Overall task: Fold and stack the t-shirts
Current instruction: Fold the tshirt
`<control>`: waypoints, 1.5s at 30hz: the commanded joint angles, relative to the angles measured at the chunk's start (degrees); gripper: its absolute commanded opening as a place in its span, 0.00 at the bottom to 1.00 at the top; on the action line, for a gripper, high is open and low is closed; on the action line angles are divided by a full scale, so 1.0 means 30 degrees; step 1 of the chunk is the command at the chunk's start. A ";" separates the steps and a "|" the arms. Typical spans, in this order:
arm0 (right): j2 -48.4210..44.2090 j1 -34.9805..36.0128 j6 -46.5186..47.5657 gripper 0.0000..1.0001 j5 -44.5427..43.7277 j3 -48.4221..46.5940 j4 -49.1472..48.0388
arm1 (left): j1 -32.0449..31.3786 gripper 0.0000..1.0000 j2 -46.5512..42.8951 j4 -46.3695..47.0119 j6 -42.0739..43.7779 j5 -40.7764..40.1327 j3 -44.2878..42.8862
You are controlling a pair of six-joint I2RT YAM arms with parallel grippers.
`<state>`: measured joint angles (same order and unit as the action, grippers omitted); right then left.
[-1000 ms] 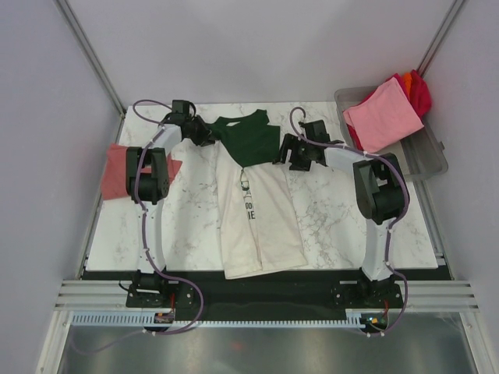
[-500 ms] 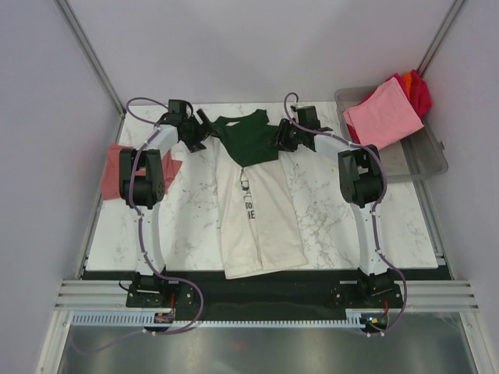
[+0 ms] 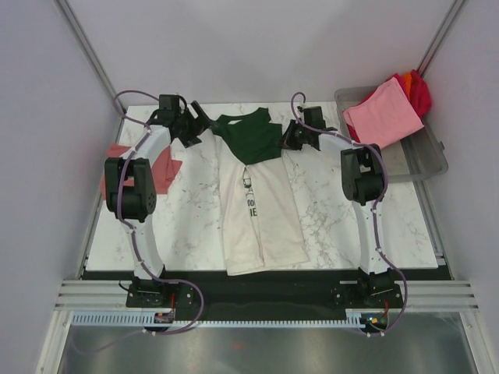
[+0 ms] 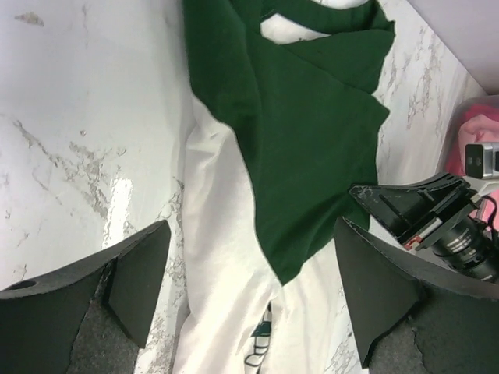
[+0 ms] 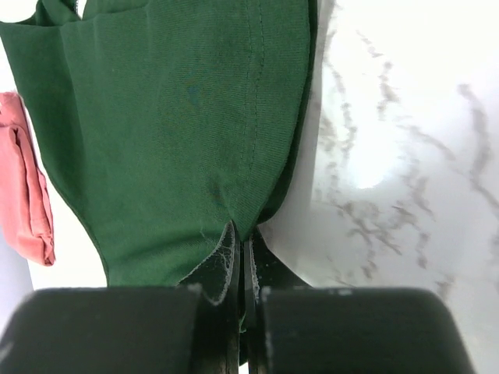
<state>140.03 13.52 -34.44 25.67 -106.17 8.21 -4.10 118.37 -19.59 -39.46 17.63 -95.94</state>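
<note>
A t-shirt with a dark green top part and a cream-white body lies spread down the table's middle. My right gripper is shut on the shirt's right edge; in the right wrist view the cloth is pinched between the closed fingers. My left gripper hovers open just left of the shirt's green part, holding nothing. In the left wrist view its fingers stand wide above the green and white cloth. A folded brick-red t-shirt rests at the left edge.
A clear plastic bin at the back right holds pink cloth and red cloth. Grey walls close in the table on both sides and behind. The red shirt shows beyond the green cloth in the right wrist view.
The left gripper opened, let go of the green and white shirt and rose. The right gripper reached the green and white shirt's right edge and closed on it.
</note>
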 commanded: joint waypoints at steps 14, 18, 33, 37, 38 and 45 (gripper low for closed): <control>-0.2609 -0.2748 -0.0855 0.59 -0.1876 0.4127 -0.0800 | -0.0479 0.93 -0.5291 0.1170 0.0819 0.0453 0.4995; -0.5010 -0.2719 -0.0300 0.77 -0.2697 0.6118 -0.0861 | -0.0773 0.97 -0.7925 0.1141 0.0908 -0.0103 0.7306; -1.9365 -0.0586 0.0084 0.59 -0.4073 2.2489 0.0541 | -0.5542 0.93 -1.7099 0.0760 0.0148 -0.0805 1.9174; -2.2844 0.1320 -0.0356 0.58 -0.5474 2.4221 0.2884 | -0.7331 0.83 -1.7716 0.0351 -0.0439 -0.0750 2.0697; -2.4249 0.2252 -0.0705 0.58 -0.5800 2.4953 0.3933 | -0.7857 0.78 -1.7862 0.0263 -0.0701 -0.0633 2.1107; -2.9615 0.3696 -0.2261 0.59 -0.6301 2.7096 0.7602 | -1.0436 0.76 -1.7981 0.0379 -0.1932 -0.1100 2.2193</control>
<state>55.57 23.64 -38.50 9.52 -26.48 24.69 -33.12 65.60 -19.00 -41.91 15.79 -30.44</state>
